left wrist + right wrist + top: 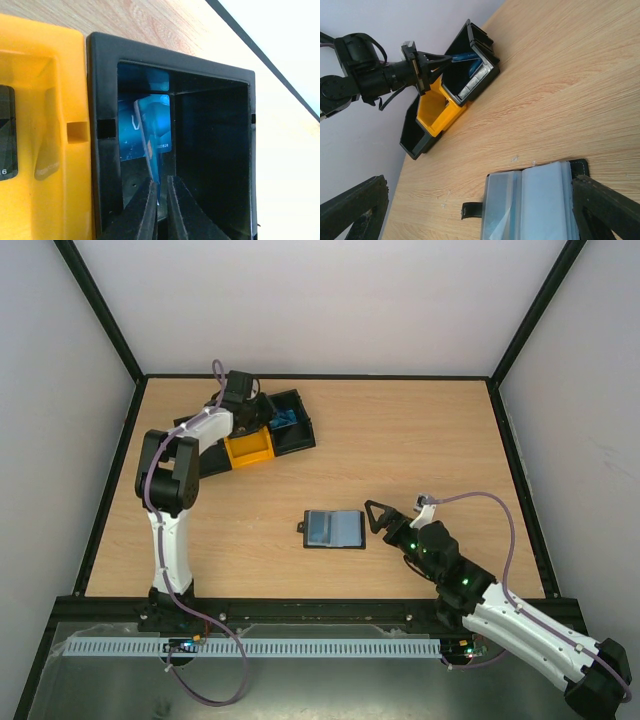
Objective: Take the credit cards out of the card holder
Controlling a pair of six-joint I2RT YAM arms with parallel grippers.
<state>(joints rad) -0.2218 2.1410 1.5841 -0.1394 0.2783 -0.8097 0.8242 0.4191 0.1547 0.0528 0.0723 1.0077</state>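
The card holder [333, 529] lies open on the table with its grey-blue pocket panels up and its black tab [472, 210] at the left. My right gripper [386, 528] is open and empty at the holder's right edge; in the right wrist view [480, 215] its fingers stand wide apart, one finger [605, 205] at the holder's [540, 205] right edge. My left gripper [162, 200] is opening slightly, letting go of a light blue credit card [154, 150], edge-on inside the tray's right black compartment. Another blue card [131, 135] lies in that compartment.
The black-and-yellow three-compartment tray [250, 448] stands at the back left; its black rim [102, 100] and yellow middle part [50, 100] fill the left wrist view. A dark card [6, 132] lies in the yellow compartment. Black frame rails border the table.
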